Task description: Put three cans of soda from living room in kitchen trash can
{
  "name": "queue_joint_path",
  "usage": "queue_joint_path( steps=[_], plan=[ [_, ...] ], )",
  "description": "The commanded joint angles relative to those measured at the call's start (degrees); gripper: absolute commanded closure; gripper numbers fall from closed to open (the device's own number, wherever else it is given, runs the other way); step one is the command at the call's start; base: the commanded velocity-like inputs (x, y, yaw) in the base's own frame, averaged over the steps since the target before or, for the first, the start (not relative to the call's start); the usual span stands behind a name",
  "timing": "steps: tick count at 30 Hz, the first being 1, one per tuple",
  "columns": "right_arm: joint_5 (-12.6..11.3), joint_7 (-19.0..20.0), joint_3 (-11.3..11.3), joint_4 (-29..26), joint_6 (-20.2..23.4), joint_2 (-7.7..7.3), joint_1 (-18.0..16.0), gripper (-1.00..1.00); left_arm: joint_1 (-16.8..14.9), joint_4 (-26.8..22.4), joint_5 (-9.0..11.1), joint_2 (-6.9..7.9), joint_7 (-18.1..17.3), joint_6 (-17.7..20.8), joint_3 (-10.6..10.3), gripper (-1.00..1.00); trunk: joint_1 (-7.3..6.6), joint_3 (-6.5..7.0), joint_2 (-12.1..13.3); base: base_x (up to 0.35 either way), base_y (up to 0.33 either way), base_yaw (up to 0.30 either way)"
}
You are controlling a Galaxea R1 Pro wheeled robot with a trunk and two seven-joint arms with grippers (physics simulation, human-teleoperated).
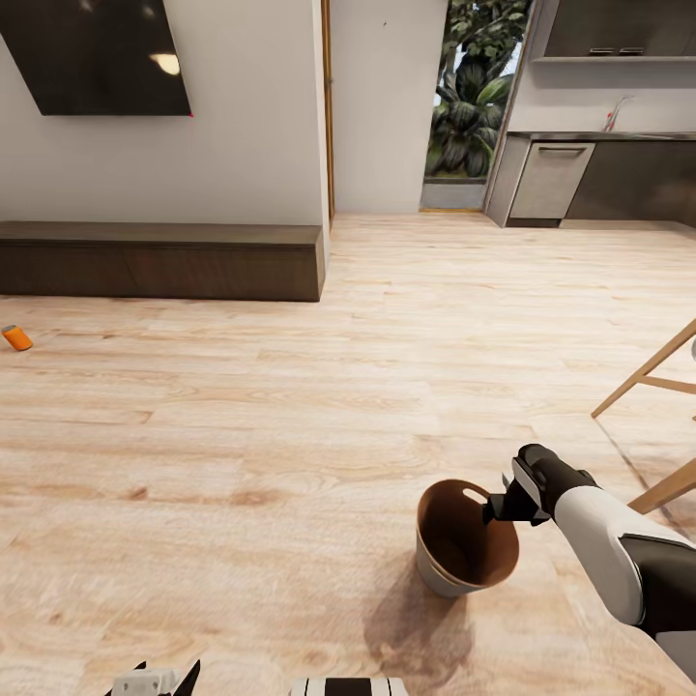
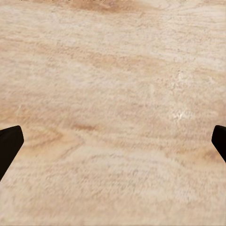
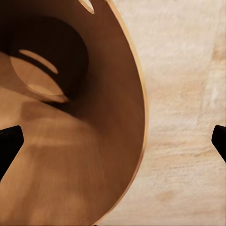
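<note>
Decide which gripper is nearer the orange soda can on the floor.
Left. The left gripper sits low, on the orange soda can's side; the right gripper is across the floor, at the bin's rim.

We look over a light wood plank floor (image 1: 367, 319). A long dark low cabinet (image 1: 159, 259) runs along the white wall (image 1: 251, 145), beneath a black screen (image 1: 101, 56) catching a lamp's reflection. Beyond, a doorway (image 1: 474, 97) shows green plants, beside grey kitchen cabinets (image 1: 551, 179) and a tap (image 1: 615, 114). Slanted wooden legs (image 1: 648, 372) enter at the right edge.
</note>
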Motion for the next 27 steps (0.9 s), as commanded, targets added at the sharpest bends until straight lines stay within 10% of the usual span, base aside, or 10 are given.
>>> queue_joint_path(
  steps=[1,27],
  plan=[
    [0.00,0.00,0.00,0.00,0.00,0.00,0.00,-1.00,0.00,0.00,0.00,0.00,0.00,0.00,0.00,-1.00,0.00,0.00,0.00,0.063,-0.029,0.000],
    [0.04,0.00,0.06,0.00,-0.08,0.03,0.00,-1.00,0.00,-0.05,0.11,0.03,0.08,0.00,0.00,-1.00,0.00,0.00,0.00,0.047,-0.032,0.000]
  ],
)
